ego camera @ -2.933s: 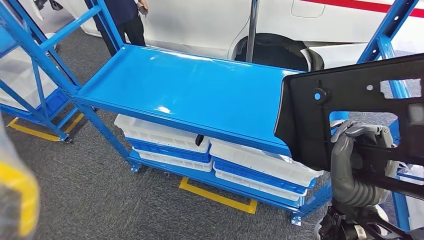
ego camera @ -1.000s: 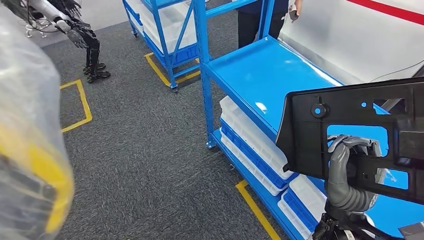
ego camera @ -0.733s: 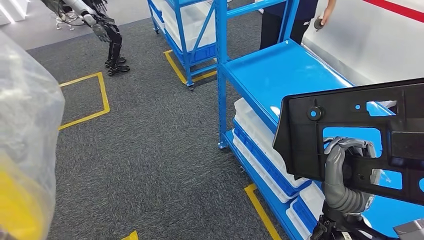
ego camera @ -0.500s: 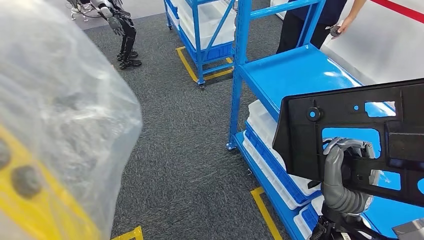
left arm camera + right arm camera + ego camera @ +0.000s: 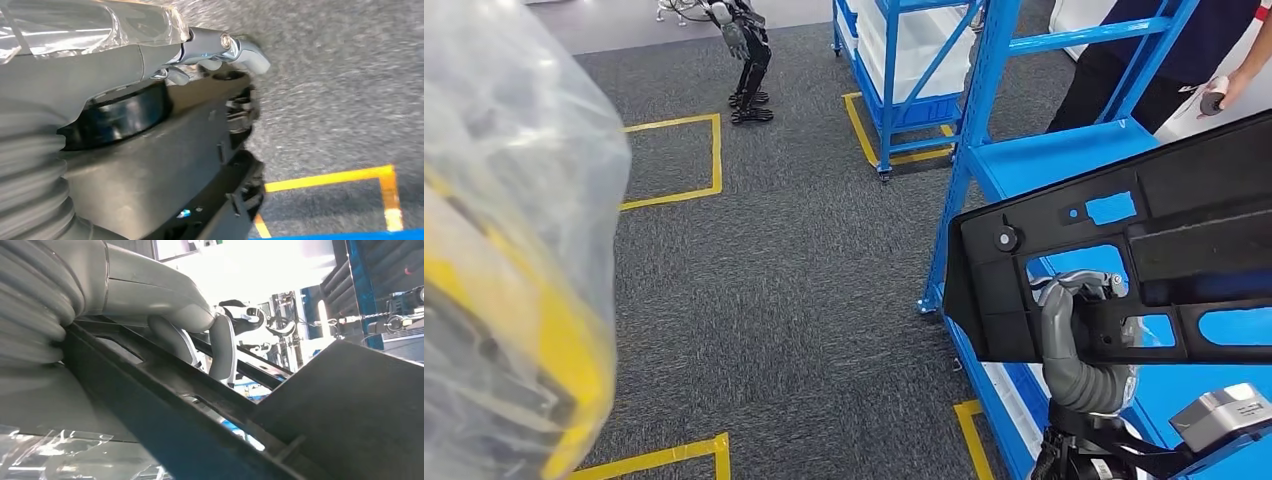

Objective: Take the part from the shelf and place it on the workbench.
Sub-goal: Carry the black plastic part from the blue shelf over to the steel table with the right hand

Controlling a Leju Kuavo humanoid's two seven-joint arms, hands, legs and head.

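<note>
The part (image 5: 1184,200) is a large flat black plastic panel with cut-outs, held up at the right of the head view. My right hand (image 5: 1079,340) grips it from below, grey fingers hooked through one opening. The right wrist view shows the fingers (image 5: 220,350) wrapped over a black rib of the part (image 5: 350,405). My left arm (image 5: 504,250), wrapped in clear plastic over yellow, is a blur at the left edge. My left hand (image 5: 220,47) hangs above the grey carpet with nothing in it.
The blue shelf (image 5: 1064,160) stands at the right behind the part, its post (image 5: 964,150) close by. A person (image 5: 1164,60) stands beyond it. A second blue rack with white bins (image 5: 914,60), another robot's legs (image 5: 749,60) and yellow floor tape (image 5: 674,160) lie farther off.
The whole view has swung left: the shelf has slid to the right edge and more carpet shows. The part stays in my right hand, now tilted more.
</note>
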